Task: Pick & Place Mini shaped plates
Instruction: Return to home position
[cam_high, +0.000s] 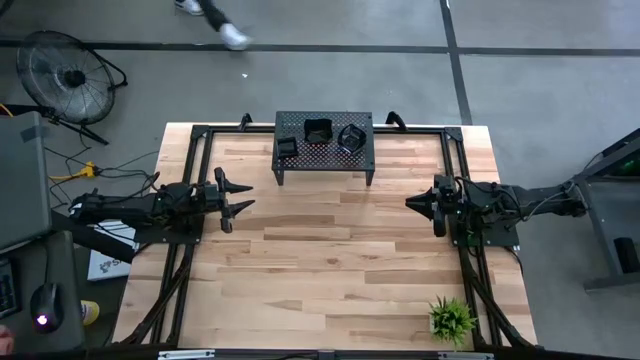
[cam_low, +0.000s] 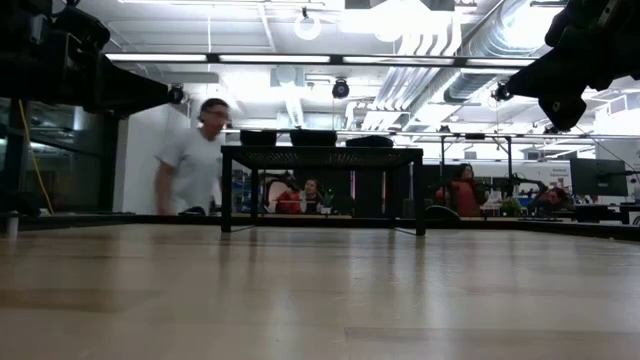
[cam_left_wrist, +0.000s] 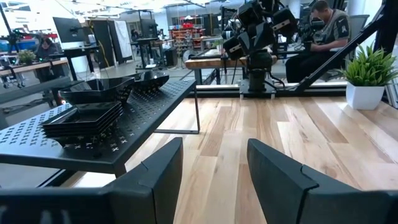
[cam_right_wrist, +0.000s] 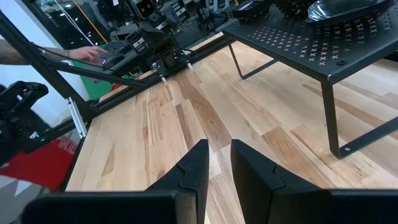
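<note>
The mini shaped plates rest on a black perforated stand (cam_high: 323, 158) at the table's far middle. On it are a small stack of square plates (cam_high: 287, 148), a squarish plate (cam_high: 318, 130) and a polygonal one (cam_high: 351, 137). The left wrist view shows the stack (cam_left_wrist: 84, 118) and two deeper plates (cam_left_wrist: 99, 90) behind it. My left gripper (cam_high: 240, 200) hovers at the table's left side, open and pointing level toward the right. My right gripper (cam_high: 415, 203) hovers at the right side and points left. Its fingers (cam_right_wrist: 219, 165) stand a narrow gap apart with nothing between them.
A small potted plant (cam_high: 452, 318) stands at the near right corner. The bare wooden top (cam_high: 330, 260) lies between the two arms and in front of the stand. Black frame rails (cam_high: 190, 160) run along the left, right and far edges. A person (cam_low: 195, 160) moves beyond the far edge.
</note>
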